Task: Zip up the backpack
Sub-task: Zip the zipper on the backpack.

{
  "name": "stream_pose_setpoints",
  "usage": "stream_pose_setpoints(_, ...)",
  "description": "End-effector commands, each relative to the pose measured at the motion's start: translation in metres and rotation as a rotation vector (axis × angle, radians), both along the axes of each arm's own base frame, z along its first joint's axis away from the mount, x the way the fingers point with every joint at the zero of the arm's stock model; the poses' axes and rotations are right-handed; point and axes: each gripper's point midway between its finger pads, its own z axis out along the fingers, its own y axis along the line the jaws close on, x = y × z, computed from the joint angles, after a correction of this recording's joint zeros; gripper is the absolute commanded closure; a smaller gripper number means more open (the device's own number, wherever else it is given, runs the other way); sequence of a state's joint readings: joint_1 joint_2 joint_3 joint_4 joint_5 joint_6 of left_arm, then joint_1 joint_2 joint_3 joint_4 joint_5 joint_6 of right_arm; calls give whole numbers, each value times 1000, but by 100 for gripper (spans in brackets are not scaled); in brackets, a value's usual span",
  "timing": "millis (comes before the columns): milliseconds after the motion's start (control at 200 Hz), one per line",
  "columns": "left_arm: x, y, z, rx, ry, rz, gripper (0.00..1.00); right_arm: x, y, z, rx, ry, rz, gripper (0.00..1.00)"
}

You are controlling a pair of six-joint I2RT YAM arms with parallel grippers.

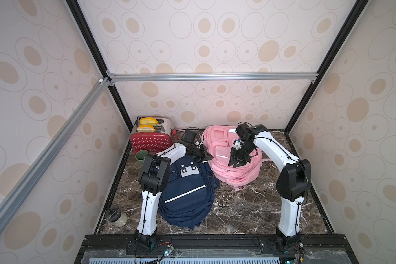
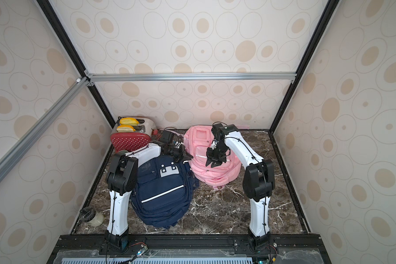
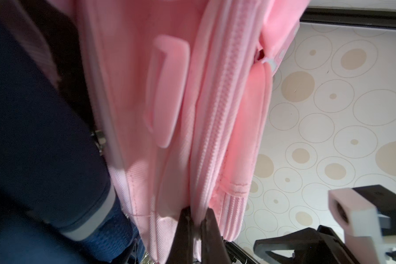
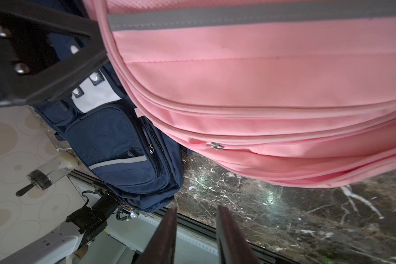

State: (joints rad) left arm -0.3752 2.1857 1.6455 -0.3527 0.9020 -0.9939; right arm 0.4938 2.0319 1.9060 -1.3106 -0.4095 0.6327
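Note:
A pink backpack [image 1: 217,137] [image 2: 215,174] lies at the back of the marble table, its top toward the wall. My left gripper [image 1: 209,157] [image 2: 189,157] [image 3: 197,219] is shut on a fold of pink fabric at the bag's left edge, beside a closed zipper run [image 3: 215,114]. My right gripper [image 1: 234,165] [image 2: 212,165] [image 4: 197,208] hangs open over the front of the bag, nothing between its fingers. A metal zipper slider [image 4: 215,145] sits on a lower seam of the pink backpack [image 4: 261,80], apart from those fingers.
A navy backpack [image 1: 188,189] [image 2: 162,189] [image 4: 114,141] lies left of the pink one, touching it. A red toaster [image 1: 151,141] and a green cup [image 1: 141,156] stand at the back left. A jar [image 1: 117,217] lies at the front left.

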Motion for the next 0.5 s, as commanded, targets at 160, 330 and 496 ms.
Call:
stream_pose_setpoints(160, -1, -7, 38, -42, -92, -1, 100, -28, 2, -19, -124, 93, -50, 64)
stream_pose_setpoints(330, -5, -7, 45, -48, -108, -7, 100, -32, -1, -32, -152, 104, -64, 64)
stream_pose_setpoints(496, -9, -9, 51, -54, -121, -15, 100, -27, -1, -43, -170, 108, -83, 64)
